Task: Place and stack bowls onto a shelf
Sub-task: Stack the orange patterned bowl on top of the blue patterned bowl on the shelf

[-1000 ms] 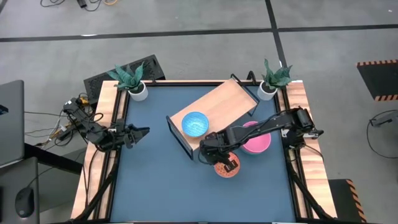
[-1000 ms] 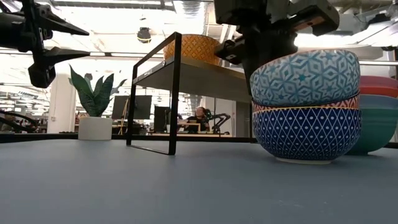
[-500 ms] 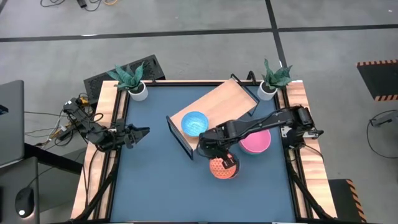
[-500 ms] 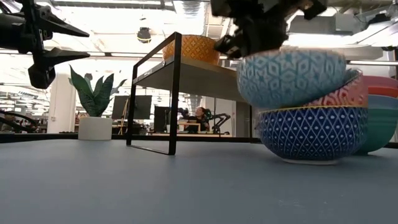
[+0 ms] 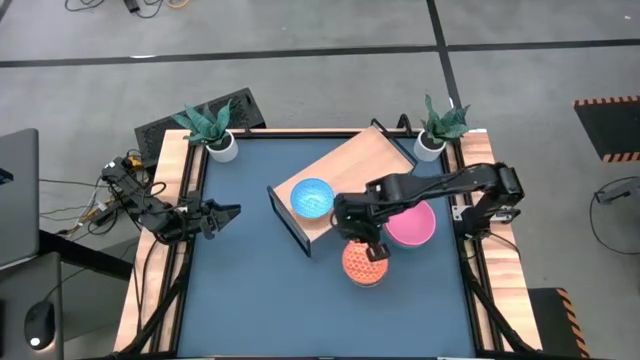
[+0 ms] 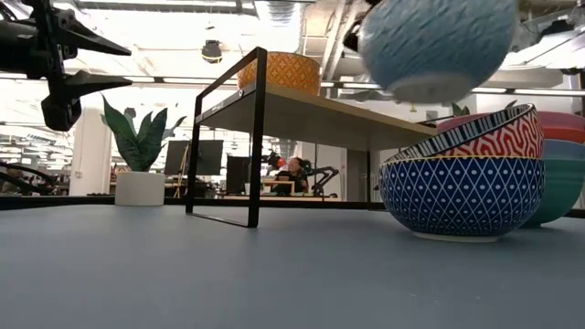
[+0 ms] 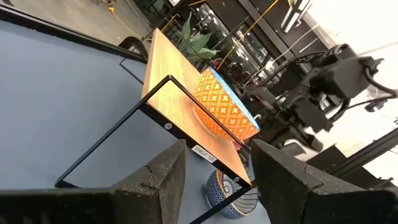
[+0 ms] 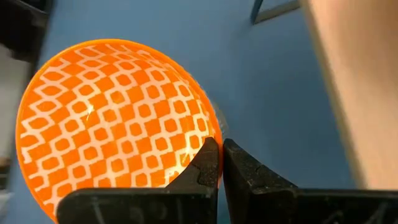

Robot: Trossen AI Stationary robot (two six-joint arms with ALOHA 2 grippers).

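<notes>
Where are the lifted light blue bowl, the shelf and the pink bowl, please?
light blue bowl point(image 6: 430, 46), low view, outer wall.
shelf point(image 5: 365, 165), high view, bare board top.
pink bowl point(image 5: 415, 228), high view, inside.

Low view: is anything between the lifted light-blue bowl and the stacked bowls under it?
Nothing: open air separates the lifted bowl from the tilted red-patterned bowl atop the dark-blue bowl.

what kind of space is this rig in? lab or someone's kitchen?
Likely a lab or open workshop, not a kitchen: exposed ceiling ducts and lights, desks with monitors behind the blue table, and taped floor markings.
</notes>
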